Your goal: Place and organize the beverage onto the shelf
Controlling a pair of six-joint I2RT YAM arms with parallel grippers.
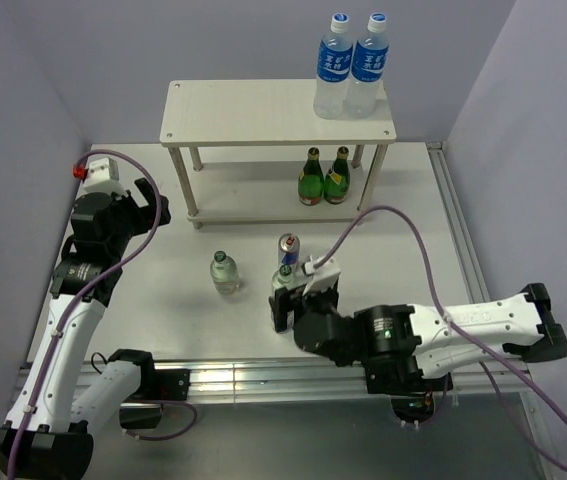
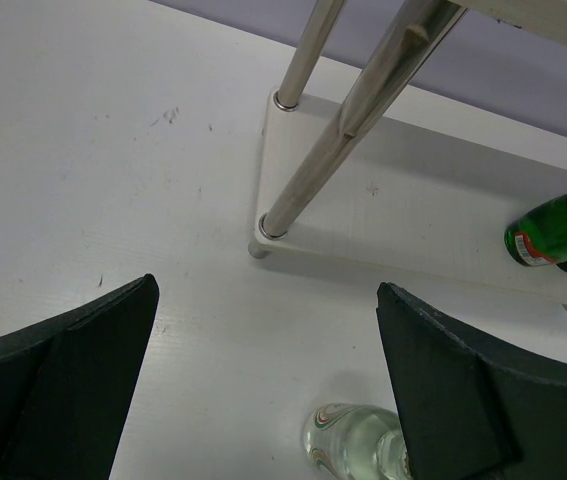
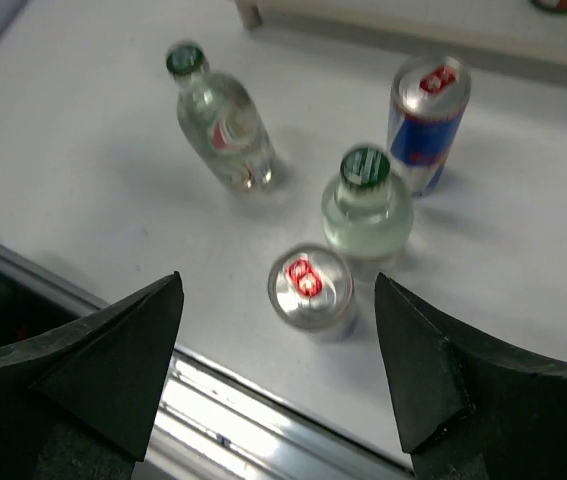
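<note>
Top external view shows the shelf (image 1: 263,105) at the far edge of the worktop (image 1: 163,290), about midway across. Two blue-labelled bottles (image 1: 351,65) stand upright side by side at the right end of its top board. Two dark green bottles (image 1: 324,178) stand together on the lower board, also toward the right end.

Four drinks stand on the worktop in front of the shelf, near the middle. One clear bottle (image 1: 224,272) with a green cap stands alone to the left. A can (image 1: 289,247) stands nearest the shelf. A second clear bottle (image 1: 282,280) is just in front of it. A second can (image 3: 310,287) is closer to the near edge, mostly hidden under the right arm from overhead.

Right wrist view shows the right gripper (image 3: 278,295) over that second can. Its fingers are spread wide, one on each side, neither touching the can.

The left gripper (image 2: 268,300) hangs over the left part of the worktop, near the shelf's left front leg (image 2: 335,140). Its fingers are wide apart and hold nothing. The lone clear bottle shows at the bottom of that view, beside the right finger.
</note>
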